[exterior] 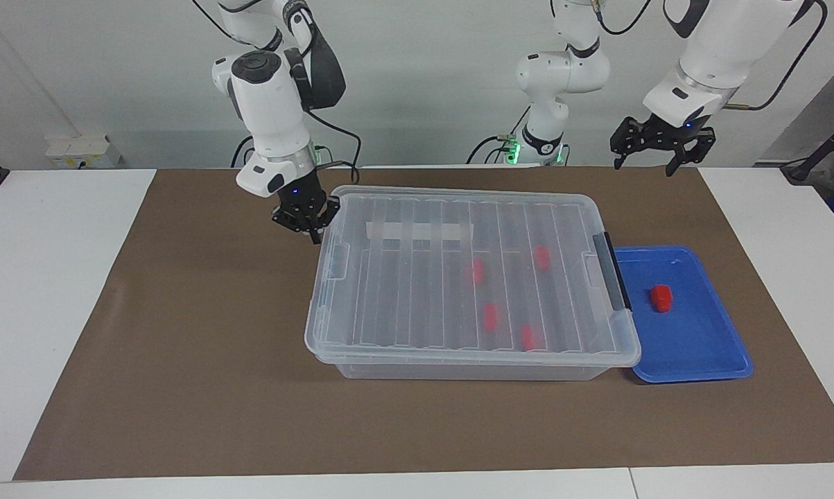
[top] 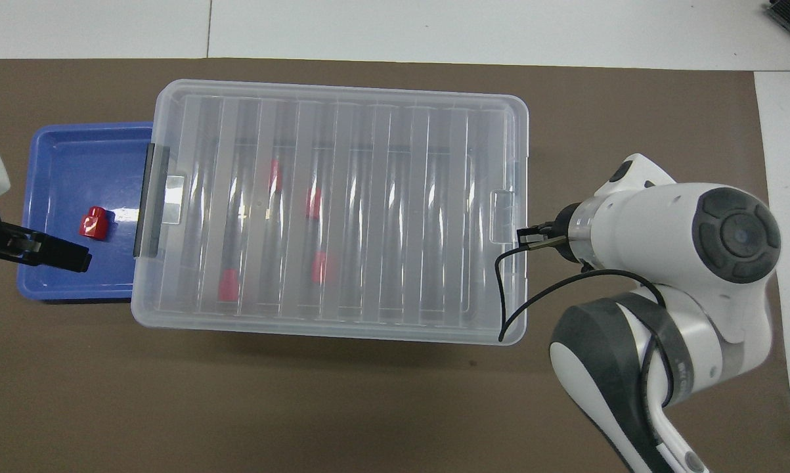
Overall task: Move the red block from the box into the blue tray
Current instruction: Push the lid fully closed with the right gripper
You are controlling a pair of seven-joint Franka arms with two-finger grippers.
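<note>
Covering four red blocks, the box [exterior: 458, 277] lid is being approached by the right end effector [exterior: 307, 220], shut; the left end effector [exterior: 656, 149] hangs spread. The red block [exterior: 661, 296], judged light and rigid, is lying in the blue tray [exterior: 701, 346].

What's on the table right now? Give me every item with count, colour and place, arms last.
box: one, clear, lid on, mid-mat.
red blocks in the box: four, red, seen through the lid.
red block: one, red, lying in the blue tray.
blue tray: one, blue, beside the box at the left arm's end, partly under its rim.
mat: one, brown, covering the table.
left gripper: black, open, raised, empty, over the tray.
right gripper: black, low at the box's end toward the right arm.
</note>
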